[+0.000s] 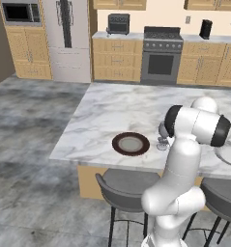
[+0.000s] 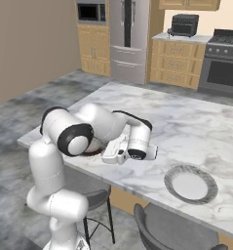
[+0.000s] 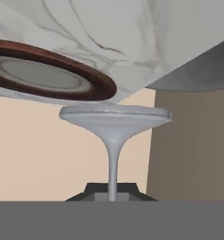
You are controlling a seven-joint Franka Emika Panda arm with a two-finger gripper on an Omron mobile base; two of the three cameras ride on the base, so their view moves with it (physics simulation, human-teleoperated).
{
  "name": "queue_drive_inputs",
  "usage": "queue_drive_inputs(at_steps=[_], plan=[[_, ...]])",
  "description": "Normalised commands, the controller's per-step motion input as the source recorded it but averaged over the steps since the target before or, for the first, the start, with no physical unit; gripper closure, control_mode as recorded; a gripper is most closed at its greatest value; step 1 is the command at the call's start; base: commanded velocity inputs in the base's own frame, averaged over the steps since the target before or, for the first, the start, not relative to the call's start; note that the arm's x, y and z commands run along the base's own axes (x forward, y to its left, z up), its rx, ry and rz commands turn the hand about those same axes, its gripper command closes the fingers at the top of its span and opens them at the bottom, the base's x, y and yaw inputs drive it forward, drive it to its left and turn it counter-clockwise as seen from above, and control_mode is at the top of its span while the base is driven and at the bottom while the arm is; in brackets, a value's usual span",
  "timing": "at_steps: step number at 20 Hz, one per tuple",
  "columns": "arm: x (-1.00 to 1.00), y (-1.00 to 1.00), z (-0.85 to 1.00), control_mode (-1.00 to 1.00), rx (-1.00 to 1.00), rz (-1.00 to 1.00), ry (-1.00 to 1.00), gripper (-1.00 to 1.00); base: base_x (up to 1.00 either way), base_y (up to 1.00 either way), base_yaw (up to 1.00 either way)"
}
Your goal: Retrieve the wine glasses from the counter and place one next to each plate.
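The arm reaches forward and low over the near part of the long marble island (image 1: pixel 117 108), with its gripper (image 3: pixel 111 190) closed on the thin stem of a wine glass (image 3: pixel 114 123). In the hand view the stem runs up from between the dark finger tips and flares into the round foot, which appears against the veined marble just beside the dark plate (image 3: pixel 48 75); whether the foot rests fully on the slab cannot be told from that angle. In the left base view the greyish glass shows just right of the dark plate, partly hidden behind the arm's dark elbow joint. The dark plate, brown-black with a paler centre, lies near the island's front edge above a grey stool (image 1: pixel 126 188). In the right base view the hand points sideways to the left toward the dark plate, most of which the arm covers, and the light plate (image 2: pixel 191 184) lies well apart to the right, also near the front edge, with another grey stool seat below it.
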Motion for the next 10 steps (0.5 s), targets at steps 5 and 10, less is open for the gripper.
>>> queue_drive_inputs(at_steps=[5, 10], plan=[[0.04, 0.0, -0.27, -1.0, 0.0, 0.0, -0.04, 1.0, 0.0, 0.0, 0.0], [0.07, 0.0, -0.28, -1.0, 0.0, 0.0, 0.0, 1.0, 0.0, 0.0, 0.0]])
